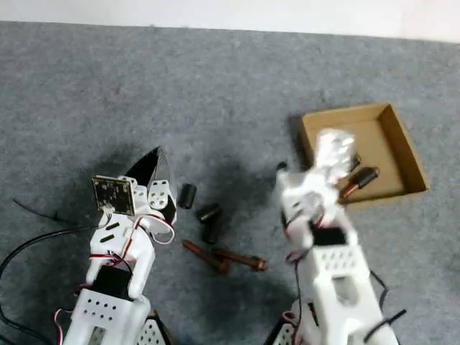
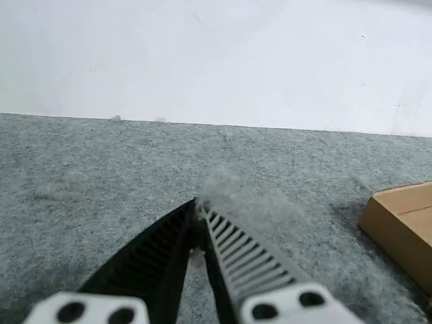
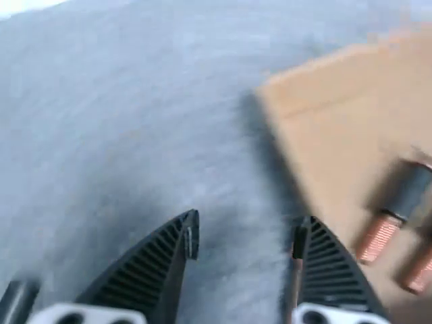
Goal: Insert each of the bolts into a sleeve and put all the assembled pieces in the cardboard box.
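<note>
Midway through the job: we count two assembled pieces (image 3: 390, 217) lying in the cardboard box (image 1: 402, 154), their copper threads poking out of dark collars, just past one fingertip of the right gripper (image 3: 246, 236). That gripper hangs at the box's near wall with its fingers spread wide and nothing between them, one tip over the cardboard and the other over the grey carpet (image 1: 215, 93).

The left gripper (image 2: 200, 209) holds its fingers pressed together, tip to tip, with nothing in them, pointing over bare carpet with a corner of the box off to one side.

What is left to do lies between the two arms. Loose sleeves (image 1: 209, 213) sit just beside the left gripper's fingers, on the side towards the right arm. Two bare bolts (image 1: 241, 259) lie a little farther back, towards the arm bases, well apart from both sets of fingertips. We judge that these bolts have yet to be sleeved and boxed.
</note>
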